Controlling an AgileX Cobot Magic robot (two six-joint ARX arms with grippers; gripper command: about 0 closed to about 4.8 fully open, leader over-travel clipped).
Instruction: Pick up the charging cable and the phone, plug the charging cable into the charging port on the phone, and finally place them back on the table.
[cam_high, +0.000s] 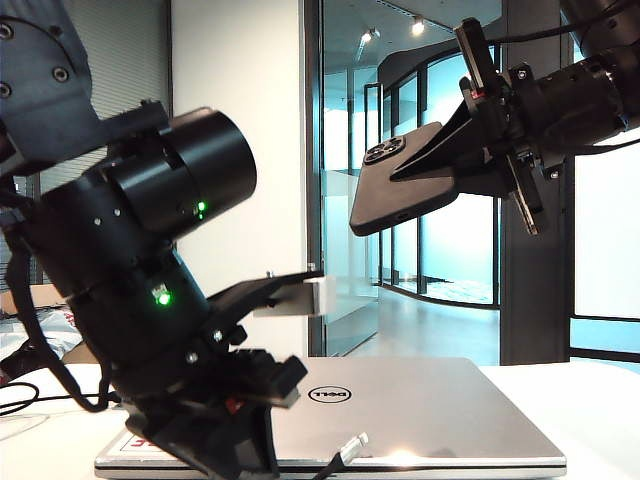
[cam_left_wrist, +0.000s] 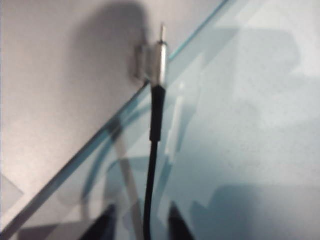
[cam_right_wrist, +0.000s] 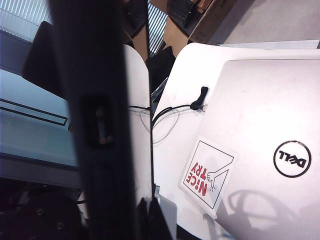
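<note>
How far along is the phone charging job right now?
Done: the right gripper holds the phone up in the air. In hand: the left gripper is low at the laptop, jaws around the charging cable. Left: plugging in, then setting both down.

A white wall (cam_high: 270, 120) stands at 12 o'clock. Glass partitions (cam_high: 410, 180) run from 12 to 3 o'clock, opening on a corridor with a pale glossy floor (cam_high: 430, 330). Ceiling spotlights (cam_high: 417, 27) glow at 1 o'clock beside a dark pillar (cam_high: 530, 300).
</note>
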